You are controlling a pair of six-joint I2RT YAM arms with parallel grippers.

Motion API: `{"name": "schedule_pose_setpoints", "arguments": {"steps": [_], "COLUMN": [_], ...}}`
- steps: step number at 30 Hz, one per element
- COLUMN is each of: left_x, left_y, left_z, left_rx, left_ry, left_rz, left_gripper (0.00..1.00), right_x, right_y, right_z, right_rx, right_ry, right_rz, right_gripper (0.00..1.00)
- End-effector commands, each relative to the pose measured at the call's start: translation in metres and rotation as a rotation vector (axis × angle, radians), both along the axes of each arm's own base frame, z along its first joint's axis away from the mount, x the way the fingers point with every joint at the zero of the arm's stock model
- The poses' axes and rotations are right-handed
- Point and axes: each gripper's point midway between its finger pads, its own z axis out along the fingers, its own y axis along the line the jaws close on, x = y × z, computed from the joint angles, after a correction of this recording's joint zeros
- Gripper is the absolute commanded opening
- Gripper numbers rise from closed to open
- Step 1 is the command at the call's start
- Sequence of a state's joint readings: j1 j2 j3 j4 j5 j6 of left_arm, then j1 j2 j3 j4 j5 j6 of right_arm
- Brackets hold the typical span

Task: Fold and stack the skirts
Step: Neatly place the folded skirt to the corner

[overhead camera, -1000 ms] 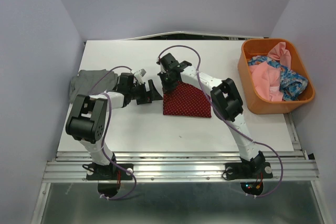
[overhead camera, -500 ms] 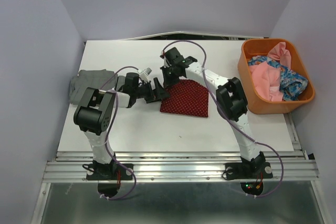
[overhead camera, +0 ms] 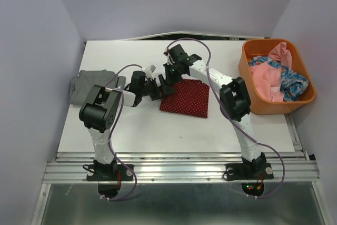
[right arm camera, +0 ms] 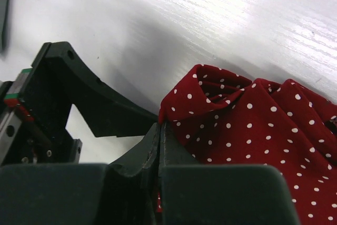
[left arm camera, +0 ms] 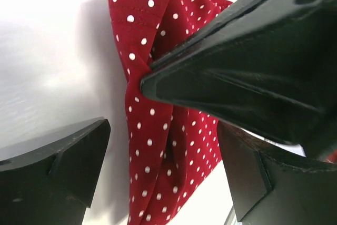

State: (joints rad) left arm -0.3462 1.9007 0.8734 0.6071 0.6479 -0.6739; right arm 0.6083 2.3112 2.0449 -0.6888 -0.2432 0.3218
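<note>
Across the white table (overhead camera: 158,130), the orange basket (overhead camera: 244,72) at the right holds the blue flowered skirt (overhead camera: 293,80). The grey skirt (overhead camera: 87,84) lies at the left edge and the dark red dotted skirt (overhead camera: 187,97) mid-table. The right gripper (right arm camera: 159,130) is clamped on the red skirt's lifted left corner, and the left gripper (left arm camera: 163,130) gapes wide around that edge. Folding the red skirt seems under way; next, the left likely needs to pinch the edge beside that hold.
</note>
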Motion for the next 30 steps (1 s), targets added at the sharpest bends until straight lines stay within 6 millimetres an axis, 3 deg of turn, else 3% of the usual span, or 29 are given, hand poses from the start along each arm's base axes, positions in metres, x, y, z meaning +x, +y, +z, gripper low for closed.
{"name": "schedule_pose_setpoints", "arguments": {"steps": [1,8,14,15,17,18,20,22,25,28,30], "left_x": [-0.009,-0.008,0.002,0.008,0.011,0.017,0.021,0.023,0.024,0.024,0.024], "left_y": [-0.001,-0.007,0.002,0.008,0.015,0.02,0.032,0.053,0.085,0.115,0.13], "left_z": [-0.036,-0.042,-0.049,-0.048,-0.04,-0.03,-0.022,-0.019,-0.007,0.008,0.018], "left_rx": [0.093,0.085,0.187,0.234,0.278,0.324,0.42,0.556,0.691,0.8,0.82], "left_ry": [0.078,0.11,0.146,0.114,0.1,0.043,0.034,0.019,-0.025,-0.065,-0.08], "left_rz": [0.023,0.04,0.079,0.087,0.082,0.078,0.07,0.061,0.054,0.048,0.04], "left_gripper": [0.95,0.81,0.47,0.39,0.32,0.21,0.02,0.0,0.0,0.0,0.0], "right_x": [0.008,0.008,0.01,0.012,0.019,0.029,0.044,0.065,0.081,0.082,0.079], "right_y": [0.006,0.003,-0.002,-0.003,-0.009,-0.016,-0.026,-0.05,-0.082,-0.102,-0.109], "right_z": [0.063,0.072,0.076,0.077,0.079,0.084,0.091,0.104,0.111,0.107,0.101], "right_rx": [0.111,0.132,0.131,0.127,0.122,0.123,0.12,0.138,0.149,0.134,0.13], "right_ry": [-0.089,-0.089,-0.098,-0.106,-0.124,-0.144,-0.175,-0.197,-0.211,-0.214,-0.203], "right_rz": [-0.011,-0.017,-0.024,-0.025,-0.04,-0.052,-0.086,-0.154,-0.211,-0.23,-0.232], "right_gripper": [0.0,0.0,0.02,0.16,0.31,0.45,0.59,0.72,0.84,0.98,1.0]}}
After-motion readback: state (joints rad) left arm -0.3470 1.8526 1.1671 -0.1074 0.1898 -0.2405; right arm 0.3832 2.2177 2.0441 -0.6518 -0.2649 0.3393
